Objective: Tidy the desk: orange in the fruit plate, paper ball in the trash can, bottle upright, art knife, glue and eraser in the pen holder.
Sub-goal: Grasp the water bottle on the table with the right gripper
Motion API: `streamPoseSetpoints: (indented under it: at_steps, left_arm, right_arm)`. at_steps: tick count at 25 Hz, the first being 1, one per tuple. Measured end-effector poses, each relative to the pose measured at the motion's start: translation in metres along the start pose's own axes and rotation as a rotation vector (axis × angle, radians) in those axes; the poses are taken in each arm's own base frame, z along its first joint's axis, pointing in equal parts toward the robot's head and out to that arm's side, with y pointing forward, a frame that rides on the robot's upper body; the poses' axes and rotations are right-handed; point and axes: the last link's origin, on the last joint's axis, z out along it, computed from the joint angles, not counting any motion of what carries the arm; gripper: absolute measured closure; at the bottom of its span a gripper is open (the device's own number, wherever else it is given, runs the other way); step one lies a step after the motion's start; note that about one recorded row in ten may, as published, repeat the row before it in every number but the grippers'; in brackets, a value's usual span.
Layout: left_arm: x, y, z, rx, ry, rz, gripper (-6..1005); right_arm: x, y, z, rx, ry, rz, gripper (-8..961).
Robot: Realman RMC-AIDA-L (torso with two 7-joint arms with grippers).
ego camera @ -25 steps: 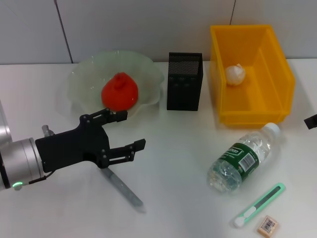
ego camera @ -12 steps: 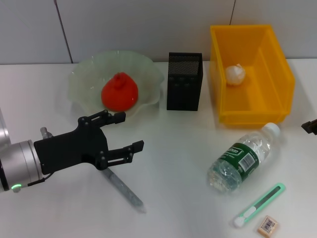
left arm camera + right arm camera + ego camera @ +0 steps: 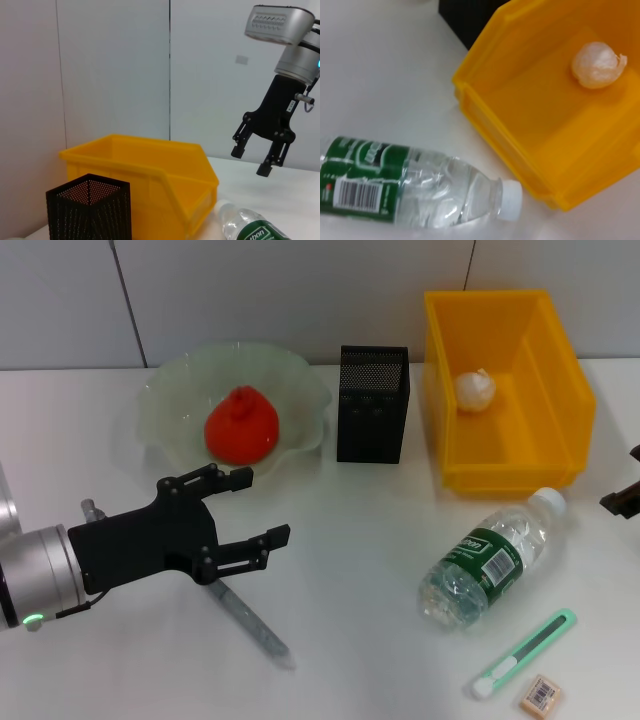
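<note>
Nearby, the bottle (image 3: 250, 227) lies (on its side) below the spread-fingered right gripper (image 3: 255, 160).

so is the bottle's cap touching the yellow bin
Touching, or very nearly so. The right wrist view shows the bottle cap right up against the trash can wall, with the bottle lying on its side.

Glossy yellow plastic trash can (image 3: 560, 390), black mesh pen holder (image 3: 372, 405)

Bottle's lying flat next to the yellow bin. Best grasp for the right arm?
Likely the labelled mid-body of the bottle, coming from above with fingers across its width. It lies on its side, cap toward the trash can, so the round body is exposed. The right gripper hangs open nearby.
</note>
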Motion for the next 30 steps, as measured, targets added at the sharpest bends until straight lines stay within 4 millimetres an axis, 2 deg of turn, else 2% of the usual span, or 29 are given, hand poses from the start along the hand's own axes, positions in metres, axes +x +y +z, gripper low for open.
streamPoseSetpoints:
  at_steps: [14,21,30]
  left_arm:
    - [0.0,0.001,0.0,0.001,0.001,0.003,171]
    - [0.0,0.0,0.0,0.001,0.001,0.004,171]
    - [-0.001,0.001,0.0,0.001,0.0,0.013,171]
  right_arm:
    - [-0.021,-0.001,0.006,-0.029,0.019,0.435,172]
    - [-0.031,0.004,0.014,-0.061,0.028,0.502,172]
    - [-0.032,0.006,0.029,-0.079,0.022,0.561,173]
